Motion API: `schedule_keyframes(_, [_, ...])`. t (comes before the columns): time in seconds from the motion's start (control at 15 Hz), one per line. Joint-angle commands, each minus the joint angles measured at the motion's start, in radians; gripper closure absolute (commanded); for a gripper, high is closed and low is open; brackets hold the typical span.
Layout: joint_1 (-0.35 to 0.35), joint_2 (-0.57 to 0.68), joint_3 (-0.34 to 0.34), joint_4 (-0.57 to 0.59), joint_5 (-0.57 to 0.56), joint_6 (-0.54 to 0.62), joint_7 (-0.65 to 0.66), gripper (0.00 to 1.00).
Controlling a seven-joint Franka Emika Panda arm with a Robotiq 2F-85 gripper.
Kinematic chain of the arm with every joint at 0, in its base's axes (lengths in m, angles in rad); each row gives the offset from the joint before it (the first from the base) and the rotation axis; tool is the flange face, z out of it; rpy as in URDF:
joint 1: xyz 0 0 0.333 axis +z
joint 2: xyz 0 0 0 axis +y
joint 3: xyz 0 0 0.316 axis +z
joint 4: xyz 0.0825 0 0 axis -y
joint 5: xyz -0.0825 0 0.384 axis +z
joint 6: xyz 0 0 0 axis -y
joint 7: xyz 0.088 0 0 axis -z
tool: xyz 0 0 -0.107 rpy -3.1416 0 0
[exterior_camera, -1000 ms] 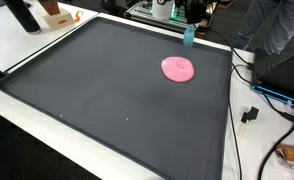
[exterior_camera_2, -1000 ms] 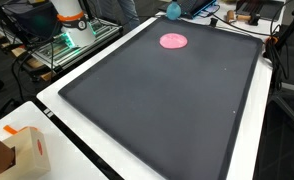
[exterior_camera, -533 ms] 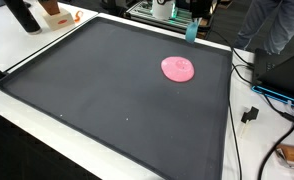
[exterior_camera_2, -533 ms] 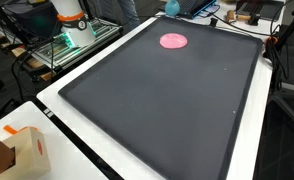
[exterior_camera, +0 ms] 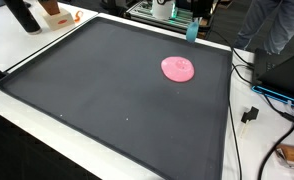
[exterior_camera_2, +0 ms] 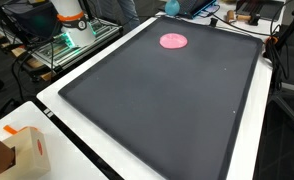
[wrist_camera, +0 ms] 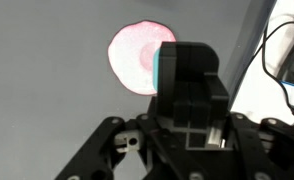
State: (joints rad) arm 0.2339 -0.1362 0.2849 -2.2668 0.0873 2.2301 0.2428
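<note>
Working from the left of an exterior view, you have a tan box point(exterior_camera: 55, 13) sitting off the black mat point(exterior_camera: 97, 95), at about 10 o'clock from the mat's centre. In an exterior view from the opposite end, a cardboard box point(exterior_camera_2: 25, 150) stands on the white table edge at 7 o'clock from the mat.

Further right, a pink disc point(exterior_camera: 178, 68) lies flat on the mat at about 2 o'clock from its centre. Nothing is touching it.

Your gripper point(exterior_camera: 193, 22) hangs over the mat's far edge, at about 1 o'clock from the disc and apart from it. A teal rounded object hangs below it, clear of the mat surface. In the exterior view from the opposite end, the object point(exterior_camera_2: 173, 8) shows at 12 o'clock from the disc point(exterior_camera_2: 173, 41).

In the wrist view, the fingers point(wrist_camera: 197, 90) are closed in and clamped on the object. Only a teal strip point(wrist_camera: 165, 68) shows along their left side. The disc point(wrist_camera: 137, 55) lies at 10 o'clock from them, on the mat below.

At the far right, a black cable point(exterior_camera: 249, 113) lies on the white table beside the mat.
</note>
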Motion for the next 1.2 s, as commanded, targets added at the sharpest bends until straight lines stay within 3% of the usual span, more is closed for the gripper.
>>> schedule_keyframes(0.0, [0.005, 0.001, -0.005, 0.002, -0.001, -0.002, 0.001, 0.49])
schedule_keyframes(0.13, [0.005, 0.001, -0.005, 0.002, -0.001, -0.002, 0.001, 0.49])
schedule_keyframes(0.2, [0.005, 0.001, -0.005, 0.002, -0.001, -0.002, 0.001, 0.74])
schedule_keyframes(0.67, [0.02, 0.076, 0.095, 0.108, -0.39, -0.183, 0.377, 0.74])
schedule_keyframes(1.13, [0.139, 0.257, 0.138, 0.269, -0.681, -0.468, 0.694, 0.74])
